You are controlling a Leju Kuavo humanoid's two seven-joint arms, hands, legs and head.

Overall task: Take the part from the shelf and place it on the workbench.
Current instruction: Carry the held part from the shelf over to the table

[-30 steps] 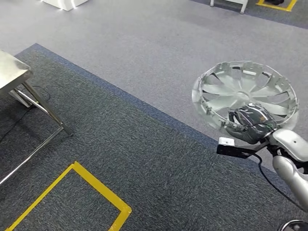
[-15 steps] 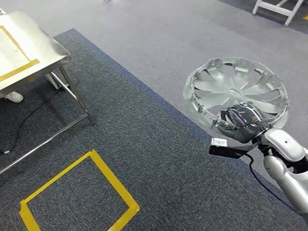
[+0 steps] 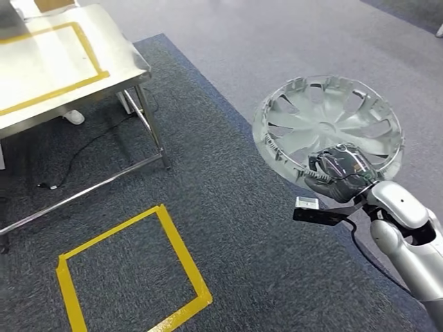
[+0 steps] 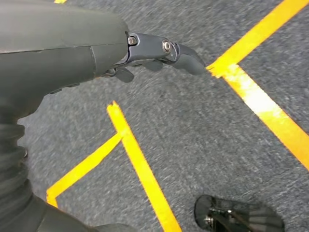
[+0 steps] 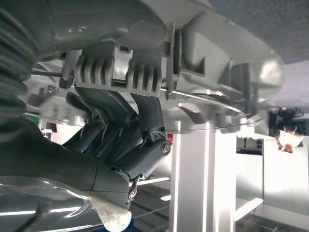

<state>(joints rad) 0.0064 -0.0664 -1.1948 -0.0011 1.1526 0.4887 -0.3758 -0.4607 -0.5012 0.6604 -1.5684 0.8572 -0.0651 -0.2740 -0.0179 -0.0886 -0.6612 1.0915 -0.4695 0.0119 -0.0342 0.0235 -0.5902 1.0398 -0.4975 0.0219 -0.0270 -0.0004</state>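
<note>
Gripping the near rim of a silver wheel cover (image 3: 328, 123), the robot's right hand (image 3: 338, 173) holds the part level above the grey carpet, its dark fingers (image 5: 109, 133) curled over the ribbed edge. Well apart to the left stands the steel workbench (image 3: 112, 66). The left hand (image 4: 156, 50) hangs over yellow floor tape (image 4: 140, 169), fingers nearly straight, holding nothing.

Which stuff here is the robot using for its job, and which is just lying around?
For the job:
- hubcap, held at its rim by the right hand
- workbench, where it goes

Just lying about:
- yellow tape square on the carpet
- black cable under the workbench
- left hand, hanging idle over the floor, holding nothing
</note>
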